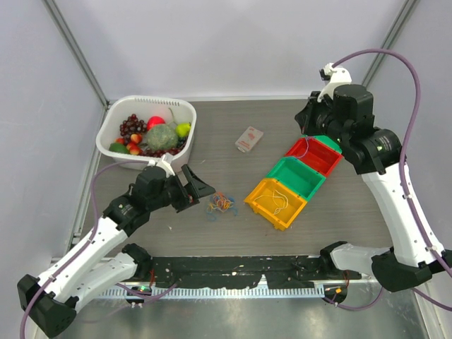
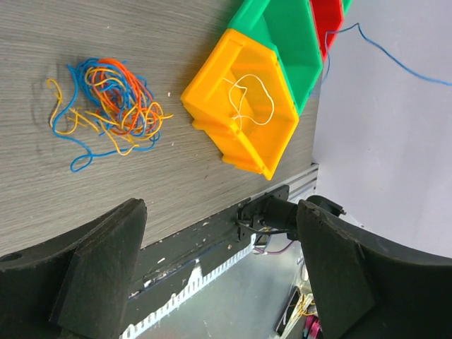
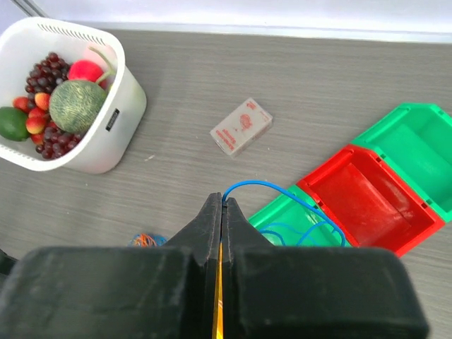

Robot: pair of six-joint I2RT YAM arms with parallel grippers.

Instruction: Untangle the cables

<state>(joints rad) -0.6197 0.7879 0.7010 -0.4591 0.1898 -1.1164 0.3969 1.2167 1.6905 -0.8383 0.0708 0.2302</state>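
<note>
Fingers (image 3: 206,229) of the right gripper (image 3: 221,205) pinch a thin blue cable (image 3: 263,183). Those of the left gripper (image 2: 220,209) gape; tangled multicoloured wires (image 2: 106,106) lie upper left.

Scruffy tangle (image 1: 221,204) of blue, orange and yellow cables, flat on the table (image 1: 212,236), near the yellow bin (image 1: 256,192) but not touching it. One white cable (image 2: 251,102) on its own, curled in loose open loops inside that bin. One blue cable (image 3: 263,182) pinched at its end in the closed right gripper (image 3: 222,201), arcing over the green bin (image 3: 272,210), the rest hanging in the air.
</note>
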